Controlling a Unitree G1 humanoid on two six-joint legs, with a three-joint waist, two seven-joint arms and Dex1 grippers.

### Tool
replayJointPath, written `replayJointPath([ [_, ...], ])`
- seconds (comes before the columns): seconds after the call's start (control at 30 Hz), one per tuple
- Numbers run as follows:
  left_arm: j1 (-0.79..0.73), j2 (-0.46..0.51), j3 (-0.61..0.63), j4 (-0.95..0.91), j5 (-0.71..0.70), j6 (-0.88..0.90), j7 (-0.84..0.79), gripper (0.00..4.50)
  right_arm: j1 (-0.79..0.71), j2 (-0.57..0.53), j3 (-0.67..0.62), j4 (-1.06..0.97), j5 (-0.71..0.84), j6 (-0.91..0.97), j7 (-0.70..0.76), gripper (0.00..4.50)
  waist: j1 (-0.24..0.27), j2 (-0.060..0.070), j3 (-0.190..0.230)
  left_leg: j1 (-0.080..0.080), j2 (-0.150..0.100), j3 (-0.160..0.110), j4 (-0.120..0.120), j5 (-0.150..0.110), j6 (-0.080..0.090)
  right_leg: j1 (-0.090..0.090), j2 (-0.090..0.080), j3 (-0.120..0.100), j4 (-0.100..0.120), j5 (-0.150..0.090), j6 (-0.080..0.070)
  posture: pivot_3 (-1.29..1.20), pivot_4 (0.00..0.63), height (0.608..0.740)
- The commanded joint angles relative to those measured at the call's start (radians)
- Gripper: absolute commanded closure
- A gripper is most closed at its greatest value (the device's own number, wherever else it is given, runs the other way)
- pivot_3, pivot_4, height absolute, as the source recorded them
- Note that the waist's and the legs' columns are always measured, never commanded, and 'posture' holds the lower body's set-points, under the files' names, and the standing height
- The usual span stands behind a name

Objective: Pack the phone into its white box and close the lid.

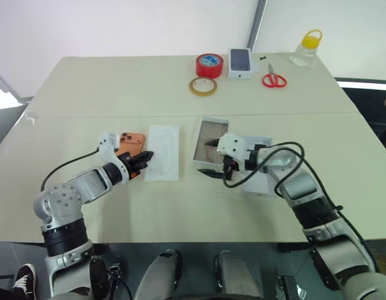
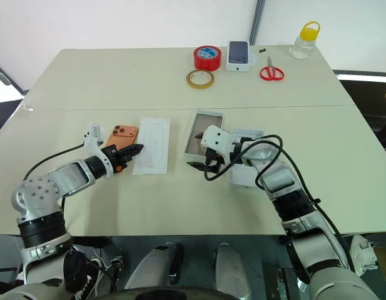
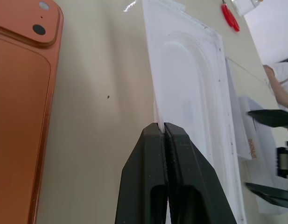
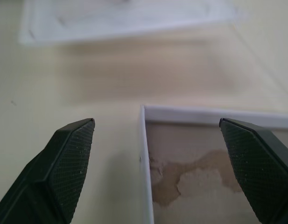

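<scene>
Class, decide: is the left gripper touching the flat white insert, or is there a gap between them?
Touching. The left wrist view shows the left gripper shut on the edge of the flat white insert, whose thin rim enters between the black fingertips.

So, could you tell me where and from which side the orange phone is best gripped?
The phone lies flat, back up, on the table, so its thin long edges are probably the part to pinch. Its edge toward the white insert has bare table beside it, which suggests coming from that side, from above. The left gripper is shut on the insert's edge and must let go first.
</scene>
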Motion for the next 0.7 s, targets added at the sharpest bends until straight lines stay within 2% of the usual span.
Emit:
replayJointPath([
  [0.03,0.011,0.011,0.0,-0.055,-0.011,-0.033,0.0,4.5,-0.043,0.006,0.02,0.038,-0.025,0.004,0.025,0.84,-0.001,0.0,0.0,0.0,0.0,0.0,0.0,0.0,0.0,0.0,0.0,0.0,0.0,0.0,0.0,0.0,0.15,0.74],
  [0.13,0.017,0.01,0.002,-0.065,-0.006,-0.055,0.005,4.5,-0.05,-0.003,0.057,0.082,-0.079,-0.015,0.033,2.45,-0.004,0.0,0.0,0.0,0.0,0.0,0.0,0.0,0.0,0.0,0.0,0.0,0.0,0.0,0.0,0.0,0.15,0.74],
  [0.23,0.016,0.013,0.001,-0.07,-0.008,-0.073,0.007,4.5,-0.052,0.009,0.047,0.058,-0.053,0.005,0.056,4.08,-0.004,0.0,0.0,0.0,0.001,0.0,0.0,0.0,-0.001,0.0,0.001,0.0,0.001,0.0,0.0,0.0,0.15,0.74],
  [0.27,0.014,0.014,-0.001,-0.072,-0.009,-0.077,0.008,4.5,-0.052,0.011,0.042,0.043,-0.044,0.008,0.063,4.48,-0.004,0.0,0.0,0.0,0.001,0.0,0.0,0.0,-0.001,0.0,0.001,0.0,0.001,0.0,0.0,0.0,0.15,0.74],
  [0.5,-0.045,-0.016,0.006,-0.075,-0.064,-0.072,0.047,4.5,0.009,0.033,0.067,-0.156,-0.004,0.018,0.123,4.48,-0.002,-0.001,0.0,0.0,0.001,0.0,-0.001,0.0,-0.001,-0.001,0.001,0.0,0.0,0.0,0.0,0.0,0.15,0.74],
  [0.7,-0.043,-0.024,-0.008,-0.059,-0.115,-0.048,0.058,4.5,0.056,0.047,0.109,-0.197,-0.019,0.033,0.119,4.48,-0.003,-0.001,0.0,0.0,0.0,0.0,0.0,0.0,-0.001,-0.001,0.001,0.0,0.001,0.0,0.0,0.0,0.15,0.74],
])
